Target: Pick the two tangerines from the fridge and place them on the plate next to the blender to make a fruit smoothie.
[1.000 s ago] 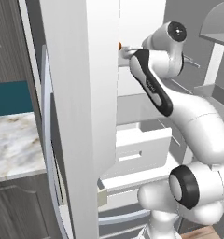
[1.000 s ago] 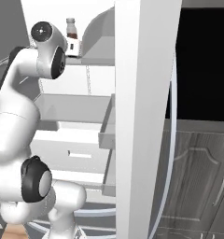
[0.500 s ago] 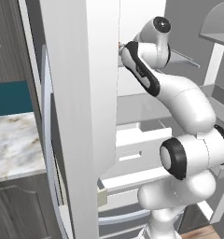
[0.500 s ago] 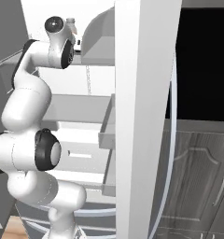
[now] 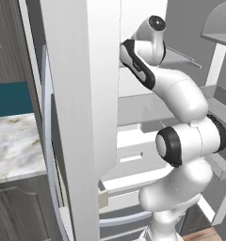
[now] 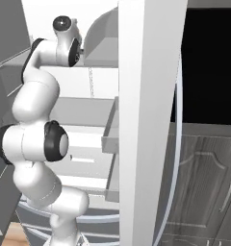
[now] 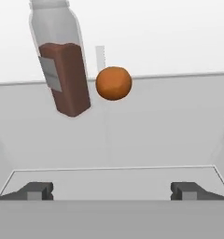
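One tangerine, small, round and orange, rests on a white shelf deep inside the fridge, just right of a tilted-looking clear bottle of brown liquid. My gripper is open and empty. It points straight at the tangerine from well short of it, and the fruit sits on the midline between the two dark fingertips. In both base views my white arm reaches up and into the fridge's upper shelf, the hand tucked behind the open door's edge in the left one.
The open fridge door stands close beside my arm. White drawers lie below the shelf. A marble counter is at the left and dark panelled cabinets at the right.
The arm has straightened and risen, and the hand has pushed further into the upper shelf. The jaws have stayed wide apart.
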Controlling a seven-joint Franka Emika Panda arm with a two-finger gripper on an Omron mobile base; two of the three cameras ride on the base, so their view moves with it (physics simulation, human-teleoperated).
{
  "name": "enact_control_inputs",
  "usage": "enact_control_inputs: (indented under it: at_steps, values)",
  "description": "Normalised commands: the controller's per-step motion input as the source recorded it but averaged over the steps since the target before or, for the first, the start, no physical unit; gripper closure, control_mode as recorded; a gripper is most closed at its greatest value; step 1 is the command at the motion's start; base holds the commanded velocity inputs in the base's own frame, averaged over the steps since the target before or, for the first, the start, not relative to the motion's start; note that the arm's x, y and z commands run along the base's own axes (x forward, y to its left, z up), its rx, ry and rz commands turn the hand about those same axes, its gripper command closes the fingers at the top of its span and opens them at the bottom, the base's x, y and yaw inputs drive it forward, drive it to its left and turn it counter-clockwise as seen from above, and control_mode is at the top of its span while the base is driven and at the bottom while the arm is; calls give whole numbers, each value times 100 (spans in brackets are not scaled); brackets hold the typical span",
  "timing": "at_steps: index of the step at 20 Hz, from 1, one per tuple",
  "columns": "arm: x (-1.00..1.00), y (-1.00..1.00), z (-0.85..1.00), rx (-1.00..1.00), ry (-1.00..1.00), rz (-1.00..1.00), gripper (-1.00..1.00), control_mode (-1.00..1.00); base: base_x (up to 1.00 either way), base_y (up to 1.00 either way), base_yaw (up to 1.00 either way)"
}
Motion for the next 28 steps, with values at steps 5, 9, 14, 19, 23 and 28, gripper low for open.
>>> enact_control_inputs:
  at_steps: [5, 9, 14, 19, 23, 28]
  values:
    - [63, 5, 0, 0, 0, 0, -100, -100, 0, 0, 0]
    - [65, 5, 0, 0, 0, 0, -100, -100, 0, 0, 0]
    - [42, 1, -7, 0, 0, 0, -100, -100, 0, 0, 0]
    - [54, 5, 0, 0, 0, 0, -100, -100, 0, 0, 0]
    - [51, 10, -2, 0, 0, 0, -100, -100, 0, 0, 0]
    - [22, 0, -2, -1, 0, 1, -100, -100, 0, 0, 0]
